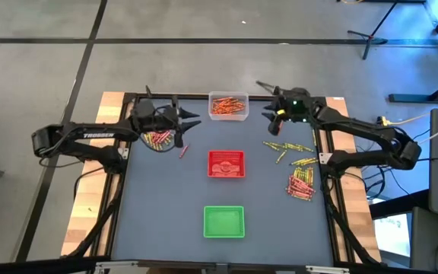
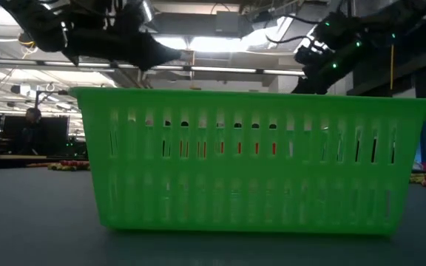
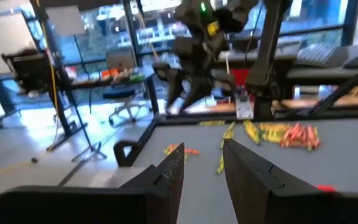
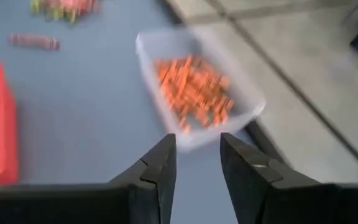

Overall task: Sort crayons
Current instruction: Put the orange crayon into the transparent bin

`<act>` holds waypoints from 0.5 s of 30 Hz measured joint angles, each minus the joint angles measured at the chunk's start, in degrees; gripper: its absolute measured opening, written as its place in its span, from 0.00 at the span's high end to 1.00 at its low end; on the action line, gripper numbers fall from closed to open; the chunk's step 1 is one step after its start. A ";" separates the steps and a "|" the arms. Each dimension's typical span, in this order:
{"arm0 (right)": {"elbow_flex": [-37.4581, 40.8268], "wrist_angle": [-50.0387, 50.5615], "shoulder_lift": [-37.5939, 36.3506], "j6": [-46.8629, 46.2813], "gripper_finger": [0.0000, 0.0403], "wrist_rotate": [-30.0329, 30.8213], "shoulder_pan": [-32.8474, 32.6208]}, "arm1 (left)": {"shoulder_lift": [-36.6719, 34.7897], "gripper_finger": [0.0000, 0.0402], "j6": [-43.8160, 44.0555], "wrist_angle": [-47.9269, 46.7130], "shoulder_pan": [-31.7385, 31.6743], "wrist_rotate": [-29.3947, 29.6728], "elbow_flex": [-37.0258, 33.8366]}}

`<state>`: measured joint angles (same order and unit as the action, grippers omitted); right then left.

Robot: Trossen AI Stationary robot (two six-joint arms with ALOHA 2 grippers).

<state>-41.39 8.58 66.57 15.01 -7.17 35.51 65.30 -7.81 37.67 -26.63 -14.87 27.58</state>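
Crayons lie in several groups: a red and yellow-green heap [image 1: 158, 139] at the far left, one red crayon [image 1: 182, 151] beside it, yellow-green ones [image 1: 291, 148] scattered at the right, and a mixed heap [image 1: 301, 185] nearer. Orange crayons fill the clear tray [image 1: 228, 105] at the far edge. My left gripper [image 1: 191, 119] [image 3: 204, 152] hovers level above the left heap, pointing right, open and empty. My right gripper [image 1: 269, 114] [image 4: 197, 146] hangs right of the clear tray, tilted down toward it, open and empty.
A red tray [image 1: 226, 164] stands mid-table and a green tray [image 1: 223, 221] near the front edge; the green tray [image 2: 250, 159] fills most of the low view. A dark frame [image 1: 128, 97] borders the table's far and side edges. Bare grey tabletop lies between the trays.
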 joint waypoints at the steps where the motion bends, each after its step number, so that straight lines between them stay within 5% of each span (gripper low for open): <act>1: -1.20 3.38 0.00 -0.68 0.69 2.05 -1.51 | -0.44 0.76 0.00 -0.05 0.30 0.10 -0.14; 6: -6.60 18.48 -0.02 -4.98 0.69 9.63 -7.84 | -0.77 0.76 1.06 -1.27 2.00 0.15 -0.42; 15: -9.35 39.42 -0.02 -17.58 0.69 10.27 -15.54 | -0.77 0.76 1.67 -2.59 4.72 0.82 -0.40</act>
<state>-50.74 48.01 66.55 -2.57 3.10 19.96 64.53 -6.13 35.08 -21.91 -14.05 27.18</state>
